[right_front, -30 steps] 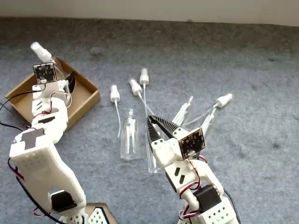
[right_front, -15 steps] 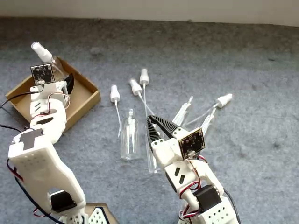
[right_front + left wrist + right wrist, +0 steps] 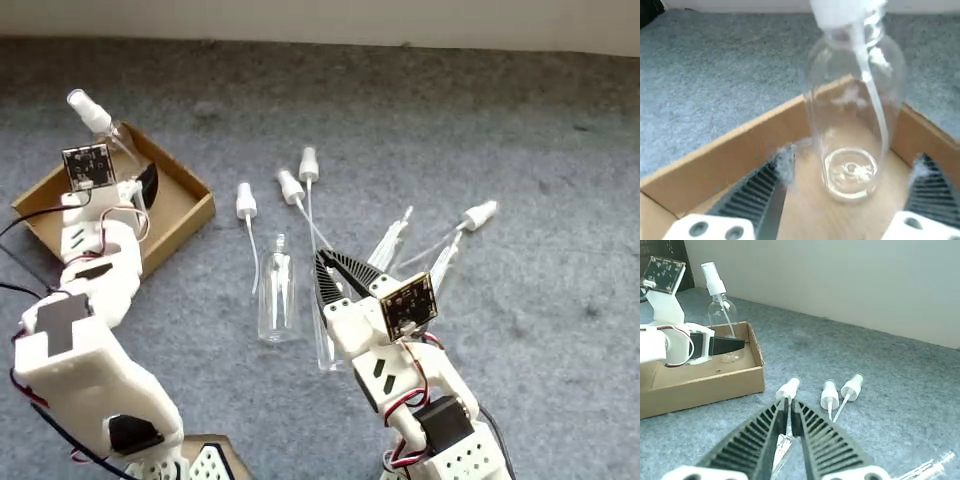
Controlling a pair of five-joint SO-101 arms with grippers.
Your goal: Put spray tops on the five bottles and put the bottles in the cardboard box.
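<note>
Cardboard box (image 3: 185,225) — on grey carpet (image 3: 520,130) | pale wall (image 3: 840,275) behind

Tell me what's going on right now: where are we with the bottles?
One bottle with its spray top on stands upright in the cardboard box. The left gripper is open on either side of it, not touching it. The right gripper is shut, low over the carpet, among the uncapped bottles and loose spray tops lying outside the box.
</note>
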